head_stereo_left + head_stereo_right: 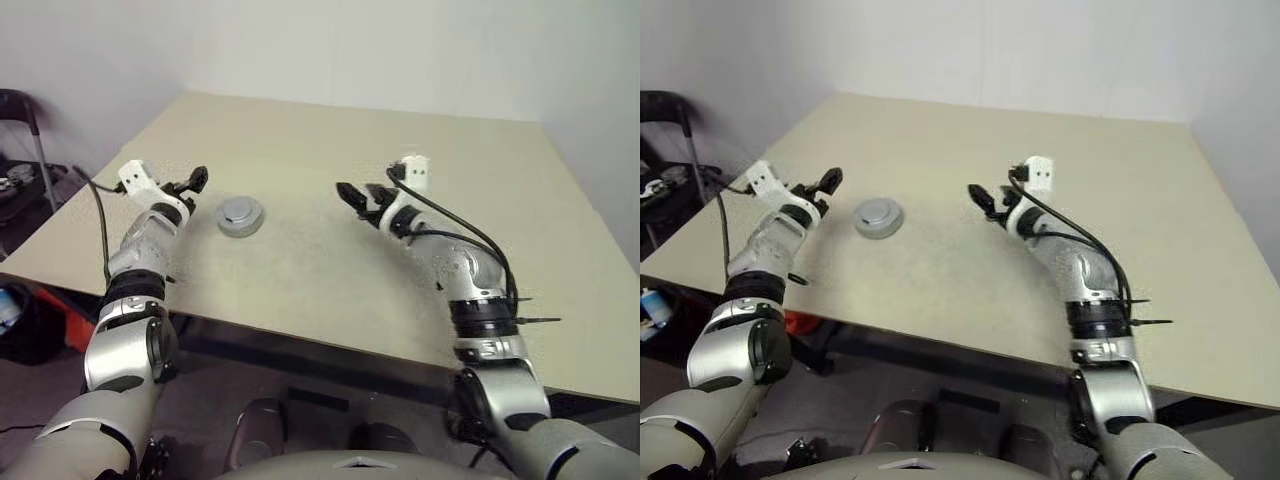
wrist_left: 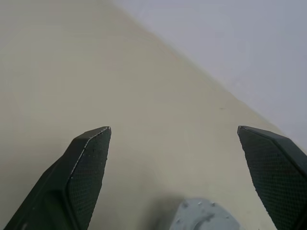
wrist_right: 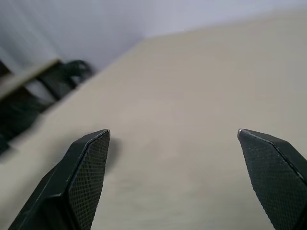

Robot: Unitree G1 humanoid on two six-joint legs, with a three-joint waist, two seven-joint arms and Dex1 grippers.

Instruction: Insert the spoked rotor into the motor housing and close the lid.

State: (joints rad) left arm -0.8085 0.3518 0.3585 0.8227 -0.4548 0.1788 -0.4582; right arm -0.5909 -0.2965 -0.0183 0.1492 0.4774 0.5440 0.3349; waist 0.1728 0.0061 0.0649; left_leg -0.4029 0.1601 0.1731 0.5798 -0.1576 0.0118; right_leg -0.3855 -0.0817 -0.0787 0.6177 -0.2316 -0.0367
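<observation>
motor housing, round silver, lid seated on top: on beige worktop, left-centre, nothing gripping it. left gripper: just beside housing on its left, apart from it, jaws wide, empty. right gripper: well to the right of housing, above worktop, jaws wide, empty. housing edge seen between left fingers in wrist view.

Beige table, flat top, set against pale wall. Dark chair standing off table's left edge. Red item on floor below that edge.
</observation>
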